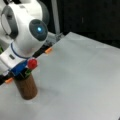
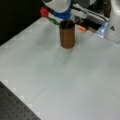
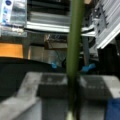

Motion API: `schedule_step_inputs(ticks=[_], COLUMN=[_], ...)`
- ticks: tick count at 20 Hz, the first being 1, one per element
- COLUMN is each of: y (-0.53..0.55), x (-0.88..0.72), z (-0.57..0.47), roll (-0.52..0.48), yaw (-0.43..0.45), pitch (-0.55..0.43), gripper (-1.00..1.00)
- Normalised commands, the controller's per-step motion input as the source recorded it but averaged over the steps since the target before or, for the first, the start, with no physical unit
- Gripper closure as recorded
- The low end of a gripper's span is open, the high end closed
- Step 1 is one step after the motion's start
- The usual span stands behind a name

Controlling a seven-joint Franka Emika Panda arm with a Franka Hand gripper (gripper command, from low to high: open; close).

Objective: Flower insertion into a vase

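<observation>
Directly below my gripper (image 3: 71, 100), clamped on the flower (image 1: 32, 63) stem to steer it, sits the vase (image 2: 67, 35).

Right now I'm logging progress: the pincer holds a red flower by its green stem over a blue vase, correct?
Not quite: the vase is brown, as both front views show. The pincer holds another green stem; the red flower already stands in the vase.

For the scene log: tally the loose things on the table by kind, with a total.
Vase, brown cylinder: 1
Flower, red head on green stem, standing in the vase: 1
Total: 2
</observation>
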Motion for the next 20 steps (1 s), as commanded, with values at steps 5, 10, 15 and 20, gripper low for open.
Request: schedule_step_inputs(ticks=[5, 10, 15, 20], y=[0.06, 0.06, 0.05, 0.08], x=[0.2, 0.18, 0.22, 0.25], z=[-0.19, -0.1, -0.11, -0.04], roll=[-0.073, -0.064, -0.008, -0.01], yaw=[-0.059, -0.066, -0.125, -0.131], pitch=[-0.008, -0.009, -0.053, -0.015], gripper=[1.0, 1.0, -1.0, -1.0])
